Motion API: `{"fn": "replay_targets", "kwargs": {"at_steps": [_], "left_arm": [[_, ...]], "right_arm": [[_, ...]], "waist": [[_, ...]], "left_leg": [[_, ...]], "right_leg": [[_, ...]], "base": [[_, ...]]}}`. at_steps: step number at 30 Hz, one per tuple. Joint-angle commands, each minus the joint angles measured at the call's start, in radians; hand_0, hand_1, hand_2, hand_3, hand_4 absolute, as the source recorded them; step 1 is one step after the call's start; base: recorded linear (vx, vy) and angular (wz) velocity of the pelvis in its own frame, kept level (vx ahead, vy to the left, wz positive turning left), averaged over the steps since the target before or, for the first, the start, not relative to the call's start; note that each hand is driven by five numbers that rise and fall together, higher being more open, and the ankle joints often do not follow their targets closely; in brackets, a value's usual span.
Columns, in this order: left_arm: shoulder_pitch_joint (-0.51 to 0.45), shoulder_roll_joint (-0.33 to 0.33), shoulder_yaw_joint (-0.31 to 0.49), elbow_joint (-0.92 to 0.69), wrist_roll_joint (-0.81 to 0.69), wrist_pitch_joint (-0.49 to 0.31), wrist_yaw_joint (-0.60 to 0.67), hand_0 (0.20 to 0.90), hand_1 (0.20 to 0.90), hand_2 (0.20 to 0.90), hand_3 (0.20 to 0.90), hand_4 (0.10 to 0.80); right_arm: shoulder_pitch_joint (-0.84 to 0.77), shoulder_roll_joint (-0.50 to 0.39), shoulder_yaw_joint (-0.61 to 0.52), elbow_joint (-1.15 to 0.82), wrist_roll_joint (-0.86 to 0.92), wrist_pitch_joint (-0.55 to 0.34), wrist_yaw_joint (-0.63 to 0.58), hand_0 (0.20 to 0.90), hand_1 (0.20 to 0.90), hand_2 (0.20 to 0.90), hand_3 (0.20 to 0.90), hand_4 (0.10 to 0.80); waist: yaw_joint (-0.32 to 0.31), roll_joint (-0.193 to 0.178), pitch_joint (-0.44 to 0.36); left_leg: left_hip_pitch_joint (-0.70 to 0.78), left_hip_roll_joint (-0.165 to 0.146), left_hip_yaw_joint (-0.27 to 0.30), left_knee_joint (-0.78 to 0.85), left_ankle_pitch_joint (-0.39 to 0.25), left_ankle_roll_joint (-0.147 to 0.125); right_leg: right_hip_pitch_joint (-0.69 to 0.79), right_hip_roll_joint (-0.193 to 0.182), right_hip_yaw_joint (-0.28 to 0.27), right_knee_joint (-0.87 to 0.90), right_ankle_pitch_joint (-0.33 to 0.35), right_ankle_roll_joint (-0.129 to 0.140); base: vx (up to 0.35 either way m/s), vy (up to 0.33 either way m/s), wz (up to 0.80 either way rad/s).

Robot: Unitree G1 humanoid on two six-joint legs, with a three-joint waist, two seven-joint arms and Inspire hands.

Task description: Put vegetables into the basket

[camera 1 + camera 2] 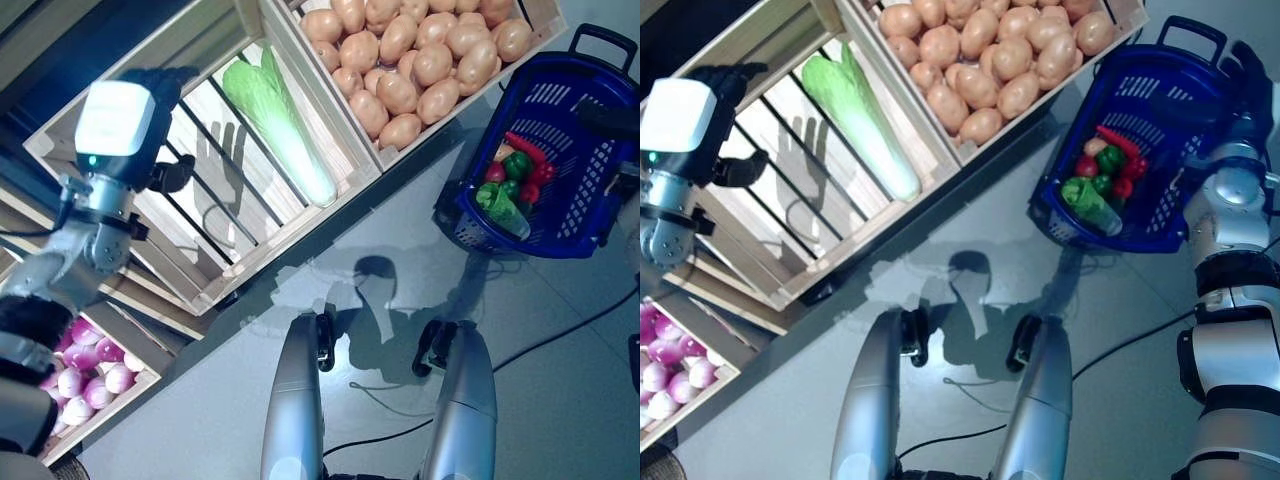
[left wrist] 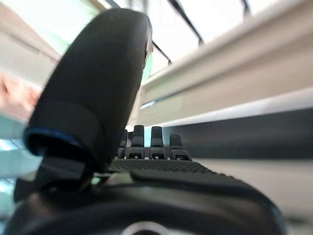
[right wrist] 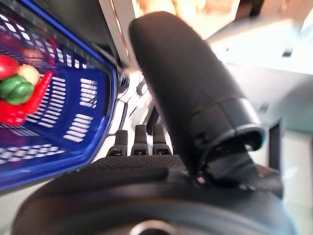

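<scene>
The blue basket (image 1: 588,175) stands on the floor at the right, also in the right wrist view (image 3: 73,122). In it lie a red chilli (image 1: 525,148), a green pepper (image 1: 517,165), small red round vegetables and a long green one. My left hand (image 1: 162,82) is open with straight fingers (image 2: 146,142), above the far left corner of a slatted wooden crate (image 1: 215,255). A long pale green cabbage (image 1: 285,125) lies in that crate, apart from the hand, to its right. My right hand (image 1: 1250,75) is open beside the basket's far right rim, fingers straight (image 3: 137,142).
A wooden stand (image 1: 365,165) with slanted crates runs across the back and left, its lower shelf (image 1: 130,400) near my left arm. The basket stands close to the stand's right crate (image 1: 1040,120). Grey floor (image 1: 560,350) lies in front.
</scene>
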State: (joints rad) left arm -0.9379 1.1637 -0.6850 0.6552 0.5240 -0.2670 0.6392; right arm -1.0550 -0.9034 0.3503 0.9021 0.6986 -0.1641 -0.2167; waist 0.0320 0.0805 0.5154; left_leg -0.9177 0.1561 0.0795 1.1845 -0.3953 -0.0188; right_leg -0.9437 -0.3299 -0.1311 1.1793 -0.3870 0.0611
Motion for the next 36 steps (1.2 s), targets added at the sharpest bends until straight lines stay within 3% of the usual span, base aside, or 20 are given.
{"fn": "replay_targets", "kwargs": {"at_steps": [1, 7, 15, 23, 28, 36], "left_arm": [[-0.103, 0.021, -0.012, 0.068, 0.139, 0.082, 0.157, 0.900, 0.900, 0.900, 0.900, 0.800], [-0.263, -0.021, -0.177, 0.162, 0.283, 0.090, 0.209, 0.900, 0.900, 0.900, 0.900, 0.800], [-0.420, -0.096, -0.341, 0.252, 0.272, 0.083, 0.139, 0.900, 0.900, 0.900, 0.900, 0.800], [-0.468, -0.135, -0.367, 0.275, 0.257, 0.056, 0.090, 0.900, 0.900, 0.900, 0.900, 0.800], [-0.491, -0.167, -0.398, 0.284, 0.231, 0.055, -0.016, 0.900, 0.900, 0.900, 0.900, 0.800], [-0.465, -0.177, -0.385, 0.282, 0.183, 0.066, -0.057, 0.900, 0.900, 0.900, 0.900, 0.800]], "right_arm": [[-0.033, -0.054, 0.004, -0.059, -0.042, -0.142, -0.018, 0.900, 0.900, 0.900, 0.900, 0.800], [-0.036, -0.007, 0.052, -0.114, 0.002, -0.151, 0.038, 0.900, 0.900, 0.900, 0.900, 0.800], [-0.090, 0.024, 0.102, -0.076, 0.030, -0.174, 0.054, 0.900, 0.900, 0.900, 0.900, 0.800], [-0.096, 0.045, 0.095, -0.108, 0.031, -0.177, 0.061, 0.900, 0.900, 0.900, 0.900, 0.800], [-0.100, 0.056, 0.082, -0.122, 0.044, -0.186, 0.067, 0.900, 0.900, 0.900, 0.900, 0.800], [-0.072, 0.062, 0.046, -0.147, 0.048, -0.187, 0.047, 0.900, 0.900, 0.900, 0.900, 0.800]], "waist": [[-0.017, -0.013, -0.101], [-0.044, -0.011, -0.094], [-0.072, 0.000, -0.078], [-0.080, -0.002, -0.055], [-0.082, -0.006, -0.044], [-0.075, -0.020, -0.040]], "left_leg": [[0.069, 0.036, 0.011, -0.085, -0.098, -0.001], [0.051, 0.045, 0.030, -0.091, -0.093, -0.014], [0.000, 0.058, 0.059, -0.094, -0.080, -0.025], [-0.071, 0.067, 0.056, -0.054, -0.080, -0.032], [-0.139, 0.079, 0.045, 0.005, -0.096, -0.030], [-0.213, 0.094, 0.027, 0.077, -0.116, -0.026]], "right_leg": [[0.064, -0.004, 0.019, -0.101, -0.006, -0.032], [0.036, 0.000, 0.034, -0.112, 0.011, -0.023], [-0.020, 0.006, 0.054, -0.141, 0.052, -0.005], [-0.090, 0.005, 0.064, -0.126, 0.075, 0.001], [-0.159, -0.001, 0.076, -0.083, 0.074, 0.003], [-0.227, -0.014, 0.074, -0.022, 0.061, 0.001]], "base": [[-0.034, 0.092, -0.10], [-0.035, 0.091, -0.04], [-0.031, 0.092, -0.09], [-0.039, 0.064, -0.04], [-0.033, 0.044, -0.04], [-0.006, -0.003, -0.01]]}}
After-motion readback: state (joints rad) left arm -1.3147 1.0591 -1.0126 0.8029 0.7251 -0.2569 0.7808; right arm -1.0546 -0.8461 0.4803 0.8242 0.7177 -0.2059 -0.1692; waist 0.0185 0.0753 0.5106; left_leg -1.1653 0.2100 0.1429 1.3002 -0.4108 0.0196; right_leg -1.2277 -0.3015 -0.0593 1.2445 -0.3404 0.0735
